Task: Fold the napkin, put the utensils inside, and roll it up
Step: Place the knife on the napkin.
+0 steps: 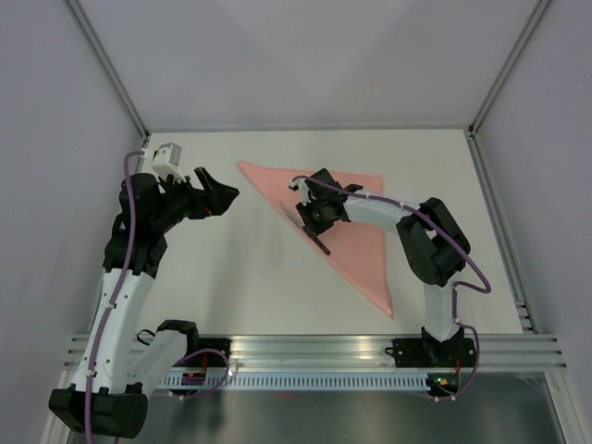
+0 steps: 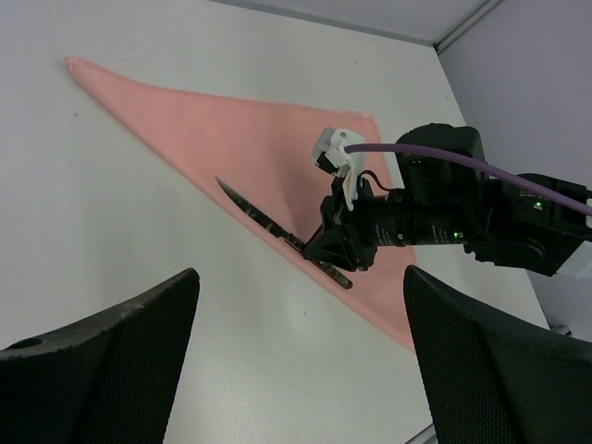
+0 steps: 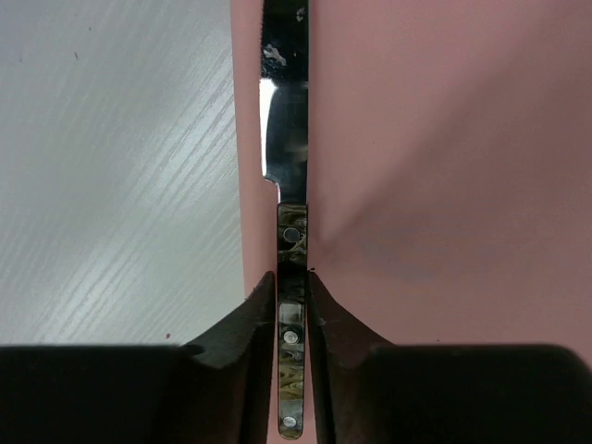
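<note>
Aluminium mounting rail (image 1: 370, 350) runs along the near edge of the white table (image 1: 231, 287) and carries both arm bases. Left arm (image 1: 120, 277), white with black joints and a purple cable, rises from the left end of the rail and bends toward the far left of the table. Left gripper (image 1: 220, 183) hangs above bare table, well apart from the cloth, jaws spread wide and nothing between them; in its wrist view its two black fingers (image 2: 111, 361) frame the scene from the lower corners. Napkin (image 1: 356, 245), salmon-pink, lies flat right of centre, folded into a triangle: one corner points far-left, one sits at the far right, one narrows to a tip toward the near right, and the long edge runs diagonally between the first and last. Knife (image 3: 287, 111), slim and dark with a shiny blade and a riveted handle, lies on the napkin just inside that long edge and parallel to it, blade toward the far-left corner, handle toward the near side. Right gripper (image 3: 292, 287) sits low over the cloth, its jaws drawn in narrow on the knife handle, one pad against each side. Right arm (image 1: 435, 240) stands at the right end of the rail, folds at the elbow and reaches leftward across the napkin, a purple cable looping along it. Grey enclosure walls stand on both sides.
</note>
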You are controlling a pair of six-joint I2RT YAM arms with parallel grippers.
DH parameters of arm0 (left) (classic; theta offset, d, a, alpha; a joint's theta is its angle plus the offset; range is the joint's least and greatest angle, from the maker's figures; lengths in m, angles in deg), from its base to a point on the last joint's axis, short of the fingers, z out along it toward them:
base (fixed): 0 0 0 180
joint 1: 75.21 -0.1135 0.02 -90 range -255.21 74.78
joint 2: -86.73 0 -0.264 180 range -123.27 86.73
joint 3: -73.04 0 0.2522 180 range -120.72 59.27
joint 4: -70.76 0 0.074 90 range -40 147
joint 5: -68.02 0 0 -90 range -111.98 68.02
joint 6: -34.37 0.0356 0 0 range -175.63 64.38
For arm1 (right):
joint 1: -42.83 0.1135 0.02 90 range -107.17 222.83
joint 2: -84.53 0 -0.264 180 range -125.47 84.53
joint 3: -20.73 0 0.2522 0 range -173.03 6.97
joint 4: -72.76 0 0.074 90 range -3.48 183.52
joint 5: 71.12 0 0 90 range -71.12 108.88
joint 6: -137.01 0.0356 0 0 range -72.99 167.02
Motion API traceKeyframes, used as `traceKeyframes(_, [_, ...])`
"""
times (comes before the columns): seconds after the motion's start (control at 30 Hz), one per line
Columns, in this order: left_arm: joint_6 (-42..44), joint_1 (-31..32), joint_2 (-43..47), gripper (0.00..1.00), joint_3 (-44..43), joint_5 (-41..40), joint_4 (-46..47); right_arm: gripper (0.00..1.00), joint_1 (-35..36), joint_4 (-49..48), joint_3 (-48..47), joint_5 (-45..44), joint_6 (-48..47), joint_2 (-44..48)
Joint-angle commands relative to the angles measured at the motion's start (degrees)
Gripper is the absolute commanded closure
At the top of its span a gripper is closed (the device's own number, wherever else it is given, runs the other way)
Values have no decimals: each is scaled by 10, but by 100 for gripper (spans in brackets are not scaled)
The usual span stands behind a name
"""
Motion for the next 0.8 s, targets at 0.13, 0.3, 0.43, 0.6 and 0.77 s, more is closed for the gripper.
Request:
traceKeyframes(0.13, [13, 1, -1, 5, -4, -1, -1, 54, 1, 15, -12, 20, 2, 19])
traceKeyframes(0.3, [18, 4, 4, 2, 15, 28, 53, 50, -9, 46, -44, 23, -9, 56])
traceKeyframes(0.43, [25, 57, -2, 5, 43, -1, 124, 49, -66, 91, -110, 54, -11, 85])
traceKeyframes(0.6, [88, 260, -14, 5, 90, -160, 220, 49, -206, 121, -132, 110, 7, 142])
traceKeyframes(0.77, [169, 454, -46, 4, 194, -266, 360, 49, -322, 128, -87, 164, 12, 212])
